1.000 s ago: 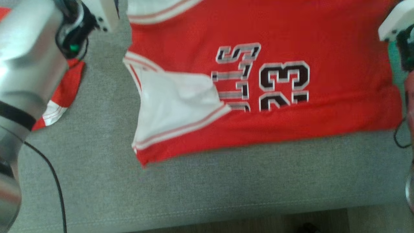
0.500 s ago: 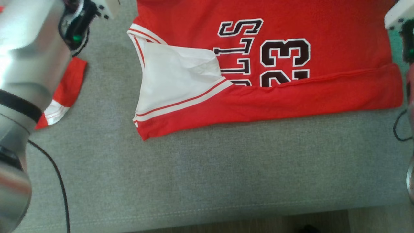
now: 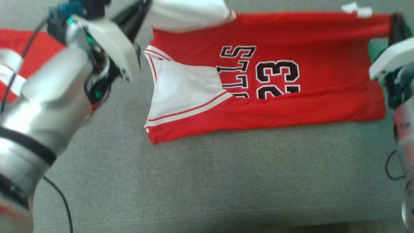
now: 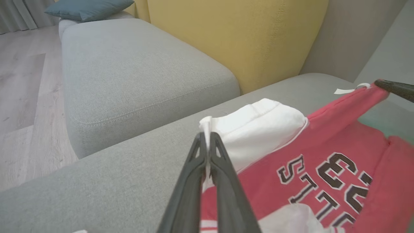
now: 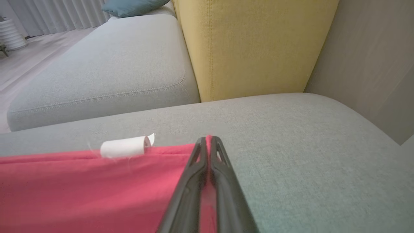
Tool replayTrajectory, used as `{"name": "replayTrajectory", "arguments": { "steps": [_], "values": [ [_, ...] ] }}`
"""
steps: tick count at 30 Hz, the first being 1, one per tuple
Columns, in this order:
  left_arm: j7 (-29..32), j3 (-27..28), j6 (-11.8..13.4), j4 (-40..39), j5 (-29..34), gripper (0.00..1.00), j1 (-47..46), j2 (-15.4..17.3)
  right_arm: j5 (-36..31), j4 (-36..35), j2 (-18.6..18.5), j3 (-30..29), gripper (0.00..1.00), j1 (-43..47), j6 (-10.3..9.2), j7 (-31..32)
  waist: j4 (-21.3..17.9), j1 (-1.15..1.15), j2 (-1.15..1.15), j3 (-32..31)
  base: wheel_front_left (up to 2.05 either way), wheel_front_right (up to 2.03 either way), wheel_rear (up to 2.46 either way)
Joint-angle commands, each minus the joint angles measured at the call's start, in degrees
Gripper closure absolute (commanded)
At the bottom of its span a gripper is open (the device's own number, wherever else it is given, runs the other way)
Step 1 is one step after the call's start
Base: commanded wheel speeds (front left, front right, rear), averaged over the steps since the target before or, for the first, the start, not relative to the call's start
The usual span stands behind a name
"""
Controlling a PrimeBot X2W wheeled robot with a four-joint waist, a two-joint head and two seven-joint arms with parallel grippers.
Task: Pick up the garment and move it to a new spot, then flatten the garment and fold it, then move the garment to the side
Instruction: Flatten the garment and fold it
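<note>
Head view: red jersey point(image 3: 323, 106) lies on the grey sofa point(image 3: 207, 181), far edge lifted
Left gripper point(image 4: 206, 137) pinches its white corner; right gripper point(image 5: 209, 139) pinches its red corner; carry both level, edge taut, folding evenly.

From my head camera, the garment point(image 3: 291, 106) lies on the seat cushion point(image 3: 226, 181), spread from centre toward 12 o'clock, with its near edge folded over itself. My left gripper point(image 4: 205, 136) is at its 11 o'clock corner and my right gripper point(image 5: 208, 139) at its 2 o'clock corner, with a label point(image 5: 124, 146) just beside it. Another cloth point(image 3: 29, 48) lies at 10 o'clock. The backrest point(image 5: 252, 48) stands behind at 12.
</note>
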Motion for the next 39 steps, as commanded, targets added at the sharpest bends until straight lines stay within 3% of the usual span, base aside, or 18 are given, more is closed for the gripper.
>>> {"name": "replayTrajectory", "arguments": {
  "steps": [1,6,19,28,37,38,39],
  "values": [
    [-0.4,1.4,0.1,-1.8,-0.4,1.0,-0.8,2.8,1.0,-2.1,-0.5,1.6,1.0,0.9,-0.05,0.2,0.3,0.0,0.0,-1.7,0.0,0.0,0.0],
    [0.7,0.3,1.9,-8.8,-1.5,1.0,5.2,6.2,4.0,-3.8,-2.3,4.4,1.0,6.0,-0.05,2.3,0.7,0.0,0.0,-4.8,0.0,0.0,0.0],
    [5.0,-2.6,10.0,-27.4,-2.9,1.0,18.4,13.4,12.0,-13.4,-6.0,10.0,1.0,18.6,-0.05,12.1,1.2,0.0,0.0,-8.2,0.0,0.0,0.0],
    [7.4,-3.7,12.6,-32.8,-2.2,1.0,21.8,15.1,14.9,-21.2,-8.9,12.4,1.0,25.6,-0.05,20.5,1.0,0.0,0.0,-9.5,0.0,0.0,0.0],
    [7.9,-4.3,13.7,-32.7,-0.9,1.0,24.0,14.2,17.6,-28.7,-10.4,13.0,1.0,31.0,-0.05,28.7,0.6,0.0,0.0,-9.5,0.0,0.0,0.0],
    [7.3,-4.3,14.0,-32.3,-0.7,0.23,24.5,13.6,18.5,-30.2,-10.3,12.6,0.0,32.0,-0.05,30.1,0.6,0.0,0.0,-9.5,0.0,0.0,0.0],
    [7.0,-4.3,14.2,-32.0,-0.7,0.0,24.7,13.3,18.8,-31.1,-10.3,12.3,0.0,32.5,-0.05,30.6,0.7,0.0,0.0,-9.6,0.0,0.0,0.0]
  ]
}}
